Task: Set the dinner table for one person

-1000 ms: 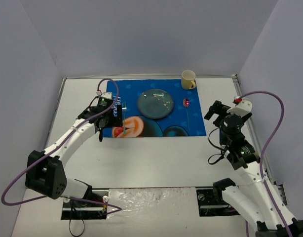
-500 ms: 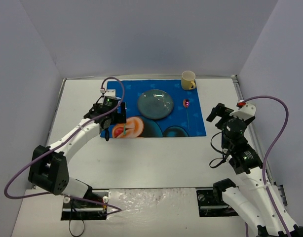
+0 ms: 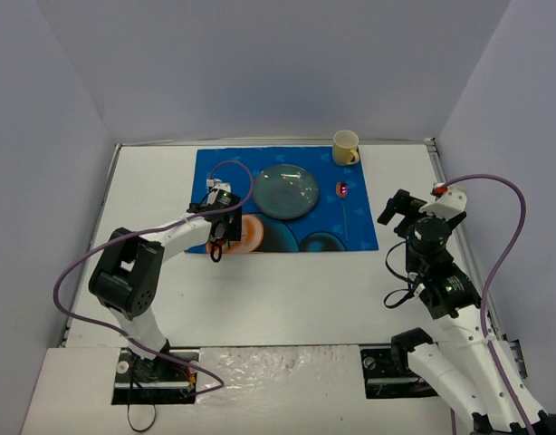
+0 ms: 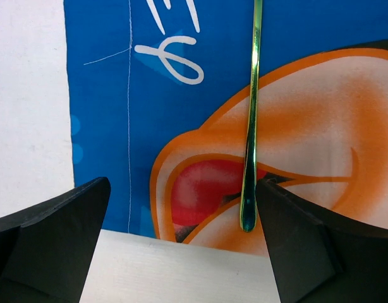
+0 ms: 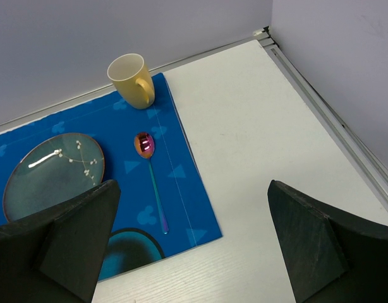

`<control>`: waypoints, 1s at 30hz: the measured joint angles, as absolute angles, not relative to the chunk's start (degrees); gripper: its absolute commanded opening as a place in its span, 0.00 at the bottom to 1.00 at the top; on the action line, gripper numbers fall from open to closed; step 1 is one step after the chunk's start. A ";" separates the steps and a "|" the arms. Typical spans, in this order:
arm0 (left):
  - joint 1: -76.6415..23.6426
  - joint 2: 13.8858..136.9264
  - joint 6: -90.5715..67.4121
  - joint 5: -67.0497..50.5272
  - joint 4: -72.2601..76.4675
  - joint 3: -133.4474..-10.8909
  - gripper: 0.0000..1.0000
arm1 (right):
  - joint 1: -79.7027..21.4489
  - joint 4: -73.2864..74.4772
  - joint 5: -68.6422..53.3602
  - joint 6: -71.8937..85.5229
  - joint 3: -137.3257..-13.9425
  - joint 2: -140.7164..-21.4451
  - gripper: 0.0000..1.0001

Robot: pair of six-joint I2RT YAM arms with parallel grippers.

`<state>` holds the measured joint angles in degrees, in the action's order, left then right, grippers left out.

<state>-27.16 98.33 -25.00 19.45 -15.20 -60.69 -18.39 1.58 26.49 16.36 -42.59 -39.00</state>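
Observation:
The white dinner table carries a blue cartoon placemat. On the mat are a grey-green plate, a yellow mug at the far right corner, and a pink-bowled iridescent spoon right of the plate. My left gripper is open, low over the mat's near left part. In the left wrist view a thin green iridescent utensil handle lies flat on the mat between the open jaws, close to the right finger and not held. My right gripper is open and empty, above bare table right of the mat.
In the right wrist view the mug, spoon and plate lie ahead and to the left, and the table's metal edge rail runs along the right. Grey walls enclose the table on three sides.
My left gripper has moved right and toward the near edge of the placemat, folding the arm in. The right arm shifted slightly and then held still.

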 measured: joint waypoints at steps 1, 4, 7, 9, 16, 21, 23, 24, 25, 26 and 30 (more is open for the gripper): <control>-27.16 99.08 -25.01 19.53 -15.19 -60.95 0.97 | -18.39 1.58 26.46 16.35 -42.59 -39.00 1.00; -27.16 101.04 -25.22 19.62 -15.16 -61.67 0.97 | -18.39 1.58 26.16 16.34 -42.57 -39.15 1.00; -27.19 101.69 -25.57 19.61 -15.15 -62.07 0.97 | -18.39 1.60 26.11 16.34 -42.50 -39.29 1.00; -27.25 101.72 -25.65 19.59 -15.14 -62.13 0.97 | -18.39 1.61 26.11 16.33 -42.39 -39.34 1.00; -27.27 101.90 -25.87 19.62 -15.13 -62.15 0.97 | -18.39 1.61 26.09 16.25 -42.26 -39.61 1.00; -27.27 101.91 -26.02 19.65 -15.17 -62.15 0.97 | -18.39 1.61 26.09 16.21 -42.26 -39.64 1.00; -27.27 101.91 -26.03 19.72 -15.19 -62.15 0.97 | -18.39 1.61 26.09 16.19 -42.26 -39.64 1.00; -27.27 101.91 -26.06 19.79 -15.22 -62.15 0.97 | -18.39 1.61 26.09 16.20 -42.26 -39.64 1.00; -27.27 101.91 -26.08 19.86 -15.26 -62.15 0.97 | -18.39 1.61 26.09 16.19 -42.26 -39.64 1.00; -27.27 101.91 -26.13 19.96 -15.30 -62.17 0.97 | -18.39 1.61 26.09 16.19 -42.26 -39.64 1.00; -27.27 101.90 -26.22 20.39 -15.65 -62.26 0.97 | -18.39 1.61 26.09 16.19 -42.26 -39.64 1.00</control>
